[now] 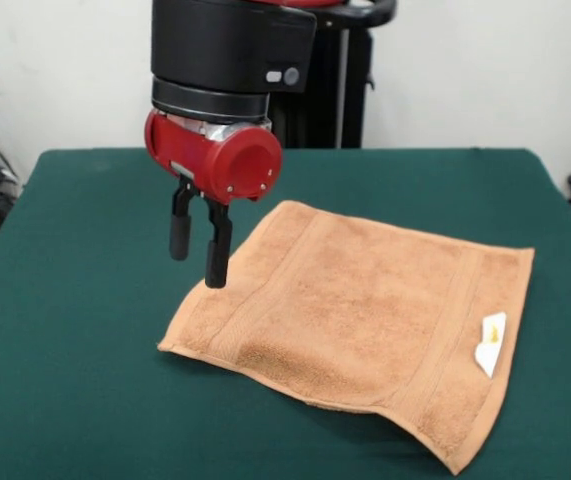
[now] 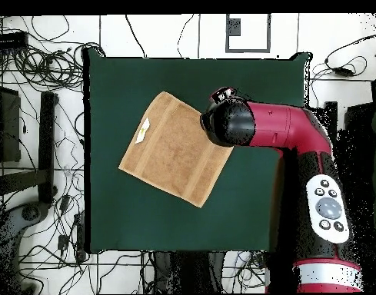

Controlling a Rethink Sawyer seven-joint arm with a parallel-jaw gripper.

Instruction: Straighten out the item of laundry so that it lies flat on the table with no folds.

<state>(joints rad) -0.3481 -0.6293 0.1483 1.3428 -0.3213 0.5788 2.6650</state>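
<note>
1. The gripper (image 1: 194, 253) hangs left of centre in the front view, its two black fingers (image 1: 217, 256) apart with nothing between them, above the table just off the towel's left edge.
2. The towel (image 1: 365, 310) lies spread at centre-right, label (image 1: 490, 343) near its right edge, its near edge slightly lifted.
3. The green table (image 1: 65, 350) surrounds it; overhead, the towel sits upper-centre, rotated.

Towel (image 1: 365, 310): orange-tan terry cloth, looped rough pile, matt; flatter woven bands near its edges. Label (image 1: 490, 343): smooth, white, faintly shiny. Worktop (image 1: 75, 330): dark green felt-like cloth, matt, even. Gripper (image 1: 197, 250): glossy red plastic-looking housing, matt black jaws. Arm (image 2: 287, 127): glossy red shell.
</note>
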